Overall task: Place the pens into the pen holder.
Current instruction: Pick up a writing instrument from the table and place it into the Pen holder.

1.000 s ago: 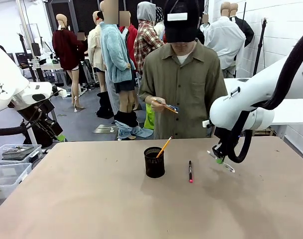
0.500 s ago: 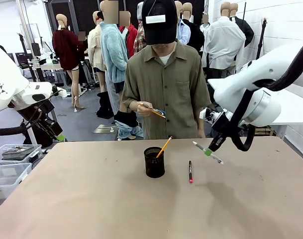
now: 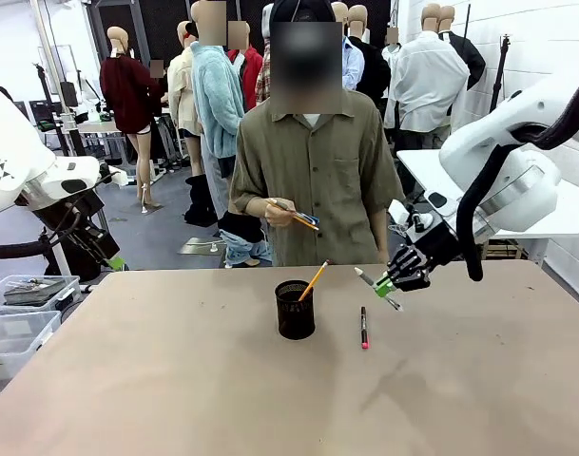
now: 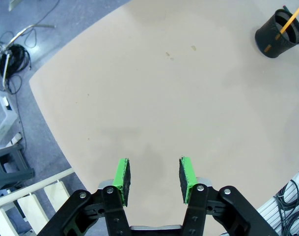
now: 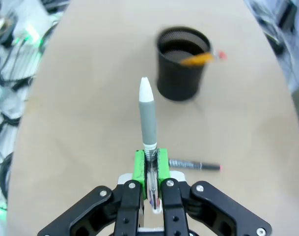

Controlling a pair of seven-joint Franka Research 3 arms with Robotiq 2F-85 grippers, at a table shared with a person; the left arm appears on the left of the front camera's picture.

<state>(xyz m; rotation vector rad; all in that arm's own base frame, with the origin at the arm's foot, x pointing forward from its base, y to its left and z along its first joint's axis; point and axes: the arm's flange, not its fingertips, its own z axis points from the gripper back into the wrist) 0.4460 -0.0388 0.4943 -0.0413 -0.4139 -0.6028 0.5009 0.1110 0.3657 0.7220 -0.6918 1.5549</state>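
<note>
The black mesh pen holder (image 3: 295, 310) stands mid-table with a yellow pencil (image 3: 315, 280) leaning in it. A dark pen with a red tip (image 3: 364, 327) lies on the table to its right. My right gripper (image 3: 389, 282) hovers above that pen, shut on a grey pen with a white tip (image 5: 148, 118) that points toward the pen holder (image 5: 182, 61). The right wrist view also shows the dark pen (image 5: 194, 165) lying beside the fingers. My left gripper (image 4: 154, 172) is open and empty over bare table, far from the pen holder (image 4: 279, 34).
A person stands at the far edge holding several pencils (image 3: 294, 214) in one hand. Clear plastic bins (image 3: 18, 313) sit off the table's left side. Beyond the table edge (image 4: 46, 113) under the left gripper are floor and cables.
My right gripper has risen and swung left toward the pen holder, carrying the grey pen. The person has shifted left. The left arm has not moved.
</note>
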